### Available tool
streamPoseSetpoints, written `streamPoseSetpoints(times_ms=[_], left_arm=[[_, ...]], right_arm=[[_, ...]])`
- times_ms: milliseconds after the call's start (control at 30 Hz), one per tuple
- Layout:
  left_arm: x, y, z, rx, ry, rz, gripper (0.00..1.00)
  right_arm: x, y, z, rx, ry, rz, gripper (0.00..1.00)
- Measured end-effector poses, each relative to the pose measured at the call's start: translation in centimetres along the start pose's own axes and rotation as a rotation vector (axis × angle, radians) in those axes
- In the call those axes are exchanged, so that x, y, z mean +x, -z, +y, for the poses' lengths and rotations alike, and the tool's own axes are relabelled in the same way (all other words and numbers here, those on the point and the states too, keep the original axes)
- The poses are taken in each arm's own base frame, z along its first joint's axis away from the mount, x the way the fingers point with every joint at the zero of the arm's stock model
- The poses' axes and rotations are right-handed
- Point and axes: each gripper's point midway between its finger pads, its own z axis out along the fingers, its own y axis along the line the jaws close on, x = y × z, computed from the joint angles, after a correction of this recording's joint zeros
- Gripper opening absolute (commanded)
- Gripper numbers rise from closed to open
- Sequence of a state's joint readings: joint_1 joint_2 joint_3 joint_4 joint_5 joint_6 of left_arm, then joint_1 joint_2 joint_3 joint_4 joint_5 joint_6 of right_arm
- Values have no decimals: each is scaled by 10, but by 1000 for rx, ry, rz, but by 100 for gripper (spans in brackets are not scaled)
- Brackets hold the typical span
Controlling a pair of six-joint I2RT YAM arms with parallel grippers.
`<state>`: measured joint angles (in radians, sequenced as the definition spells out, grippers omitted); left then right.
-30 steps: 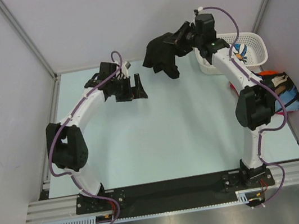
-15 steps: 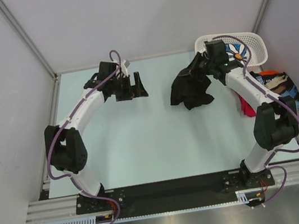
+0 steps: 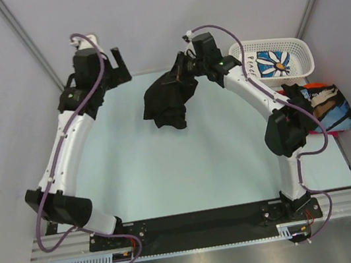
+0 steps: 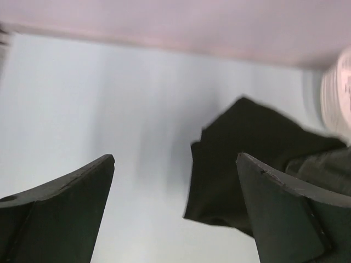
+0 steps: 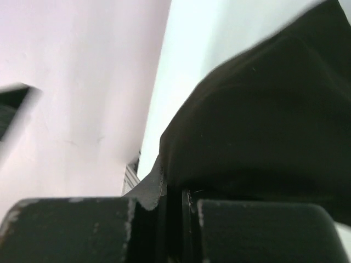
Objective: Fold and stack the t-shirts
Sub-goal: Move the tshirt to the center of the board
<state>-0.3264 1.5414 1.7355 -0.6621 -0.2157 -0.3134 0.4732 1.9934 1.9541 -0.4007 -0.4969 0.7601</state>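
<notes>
the left wrist view is blurred, so the black t-shirt [image 4: 247,148] reads there only as a dark hanging shape, and the basket [image 4: 337,87] is a pale smudge cut off at the right edge; in the right wrist view the right pincer [image 5: 174,205] is clenched on a fold of that black t-shirt [image 5: 263,109], whose cloth fills most of the picture and hides the surface below; from above, the shirt [image 3: 167,102] hangs bunched from the right pincer [image 3: 183,71] over the far middle of the surface [image 3: 200,161], and whether its hem touches the surface cannot be told; its print, if any, is not visible; the left pincer [image 3: 110,67] is released, jaws wide and holding nothing, lifted at the far left by the wall [image 3: 144,16]; a daisy-print shirt [image 3: 277,62] lies in the basket [image 3: 266,40] at the far right; the printed black shirts [image 3: 329,107] at the right edge are partly hidden behind the right arm; half a second ago the held shirt hung right of centre, just beside the basket, and it has since swung left; the left arm has risen from low over the surface to the far-left corner
</notes>
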Motion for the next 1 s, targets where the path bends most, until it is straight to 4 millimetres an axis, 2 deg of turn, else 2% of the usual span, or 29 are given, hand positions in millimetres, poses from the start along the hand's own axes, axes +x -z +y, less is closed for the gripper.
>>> streamPoseSetpoints(times_ms=[100, 167, 200, 333, 433, 533, 633, 667, 800, 833, 900, 933, 1000], left_arm=[[-39, 24, 31, -91, 38, -116, 99], [-48, 33, 49, -142, 49, -148, 100], [-50, 34, 54, -159, 47, -152, 100], [-39, 29, 54, -150, 30, -116, 100], [-31, 25, 49, -120, 24, -91, 100], [-29, 23, 41, -74, 21, -79, 100], [-27, 21, 30, -16, 20, -67, 100], [-26, 19, 26, 7, 20, -62, 100], [-18, 12, 4, 111, 18, -37, 100], [-14, 10, -1, 135, 15, -26, 100], [-4, 5, -19, 199, 5, 5, 99], [4, 1, -29, 235, -1, 29, 100], [22, -8, -53, 313, -14, 88, 100]], right_arm=[[17, -5, -8, 5, 17, 57, 0], [33, -6, -26, 30, 27, 93, 0], [44, -4, -41, 61, 20, 115, 0], [89, 15, -133, 272, -53, 205, 0], [100, 40, -193, 431, -118, 230, 0], [94, 62, -233, 543, -135, 210, 0], [88, 74, -252, 611, -114, 193, 1], [89, 75, -254, 624, -104, 196, 12], [95, 76, -267, 681, -93, 229, 26], [98, 76, -271, 704, -93, 245, 32], [101, 78, -278, 752, -93, 270, 39], [100, 81, -282, 789, -80, 279, 51], [97, 89, -283, 838, -56, 279, 68]])
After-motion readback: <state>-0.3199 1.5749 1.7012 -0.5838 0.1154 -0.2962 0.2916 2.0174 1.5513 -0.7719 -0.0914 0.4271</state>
